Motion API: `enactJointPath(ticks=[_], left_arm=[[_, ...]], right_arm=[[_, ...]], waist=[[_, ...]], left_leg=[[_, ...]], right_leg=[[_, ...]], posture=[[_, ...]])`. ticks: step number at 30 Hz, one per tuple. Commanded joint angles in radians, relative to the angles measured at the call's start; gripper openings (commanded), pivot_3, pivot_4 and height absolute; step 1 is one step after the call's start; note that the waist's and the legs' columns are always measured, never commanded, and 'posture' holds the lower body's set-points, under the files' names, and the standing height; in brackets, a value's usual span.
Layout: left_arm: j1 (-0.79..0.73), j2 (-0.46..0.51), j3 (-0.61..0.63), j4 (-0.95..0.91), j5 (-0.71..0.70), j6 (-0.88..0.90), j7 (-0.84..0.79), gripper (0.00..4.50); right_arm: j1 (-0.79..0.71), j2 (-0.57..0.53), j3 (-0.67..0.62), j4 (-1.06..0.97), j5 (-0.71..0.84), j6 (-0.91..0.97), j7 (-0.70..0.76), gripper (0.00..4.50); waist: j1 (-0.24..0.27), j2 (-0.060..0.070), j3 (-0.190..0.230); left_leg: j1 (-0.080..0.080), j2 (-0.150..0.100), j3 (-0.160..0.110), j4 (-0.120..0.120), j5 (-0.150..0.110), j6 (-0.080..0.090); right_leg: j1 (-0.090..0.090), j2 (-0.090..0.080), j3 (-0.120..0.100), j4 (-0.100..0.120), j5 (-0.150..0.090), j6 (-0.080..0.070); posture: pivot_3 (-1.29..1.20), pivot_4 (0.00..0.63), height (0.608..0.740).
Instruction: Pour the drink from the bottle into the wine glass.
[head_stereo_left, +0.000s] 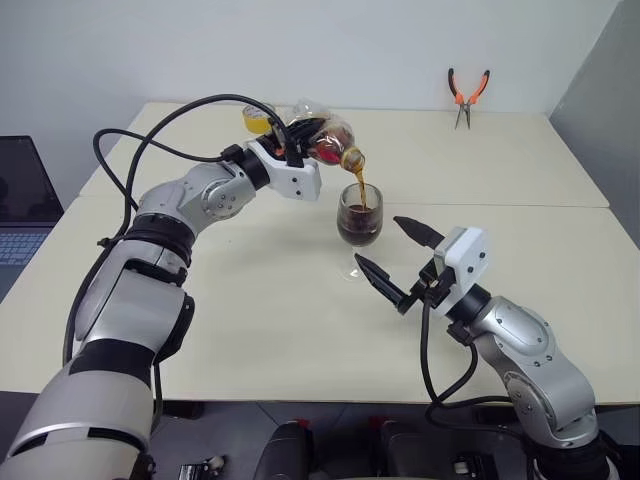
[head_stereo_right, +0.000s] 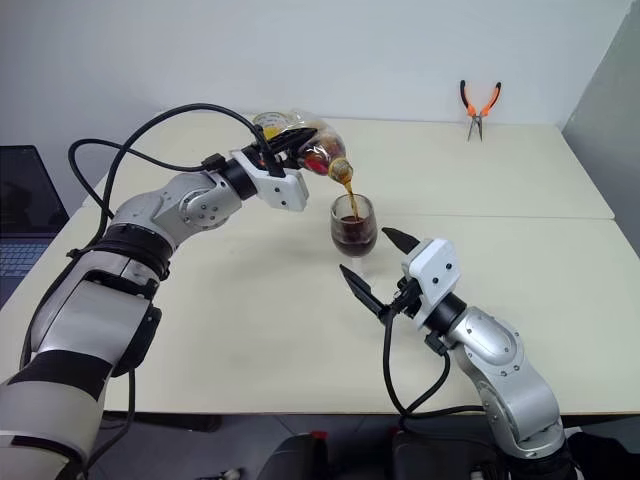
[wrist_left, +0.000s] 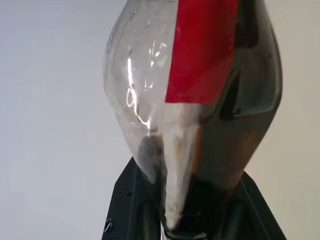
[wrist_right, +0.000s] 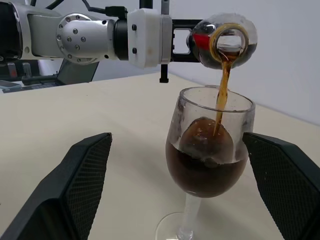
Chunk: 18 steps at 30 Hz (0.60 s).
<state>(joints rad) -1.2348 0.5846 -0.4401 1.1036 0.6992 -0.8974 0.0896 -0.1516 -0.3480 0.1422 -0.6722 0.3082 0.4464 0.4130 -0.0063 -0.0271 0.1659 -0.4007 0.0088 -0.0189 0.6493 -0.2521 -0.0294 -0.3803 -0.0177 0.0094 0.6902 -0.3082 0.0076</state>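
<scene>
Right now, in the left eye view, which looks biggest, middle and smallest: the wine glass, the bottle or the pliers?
1. Wine glass, tallest.
2. Bottle, though the left fingers hide part of it, so this is close.
3. Pliers, smallest, but they lie farthest back, which shrinks them.

The bottle (wrist_left: 200, 100) runs off the top edge of the left wrist view, its neck and mouth out of frame, and the black fingers (wrist_left: 127, 210) holding it are cut off at the bottom. In the right wrist view the wine glass (wrist_right: 207, 165) loses its foot at the lower edge. A laptop (head_stereo_left: 22, 205) is clipped by the left edge of the left eye view.
</scene>
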Motion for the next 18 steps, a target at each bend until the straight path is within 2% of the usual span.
enactJointPath(ticks=[1,9,18], left_arm=[[0.007,-0.003,0.049,-0.048,-0.07,0.007,-0.035,0.64],[0.067,-0.037,0.11,-0.096,-0.2,0.037,-0.16,0.64],[0.257,-0.105,0.23,-0.301,-0.413,0.235,-0.324,0.64]], right_arm=[[-0.004,0.005,-0.01,-0.038,0.01,-0.017,0.001,4.5],[-0.011,0.0,-0.009,-0.04,0.007,-0.024,0.009,4.5],[0.005,-0.019,0.003,-0.079,0.039,-0.014,0.058,4.5]], waist=[[0.0,0.0,0.0],[0.0,0.0,0.0],[-0.003,0.0,0.0]], left_leg=[[0.0,0.0,0.0,0.0,0.0,0.0],[0.0,0.0,0.0,0.001,0.0,0.0],[-0.001,0.001,0.0,0.006,0.0,0.0]], right_leg=[[0.0,0.0,0.0,0.0,0.0,0.0],[0.0,0.0,0.001,0.0,0.0,0.0],[0.0,0.0,0.003,0.004,0.0,0.0]], posture=[[0.0,0.15,0.74],[0.0,0.15,0.74],[0.0,0.15,0.74]])
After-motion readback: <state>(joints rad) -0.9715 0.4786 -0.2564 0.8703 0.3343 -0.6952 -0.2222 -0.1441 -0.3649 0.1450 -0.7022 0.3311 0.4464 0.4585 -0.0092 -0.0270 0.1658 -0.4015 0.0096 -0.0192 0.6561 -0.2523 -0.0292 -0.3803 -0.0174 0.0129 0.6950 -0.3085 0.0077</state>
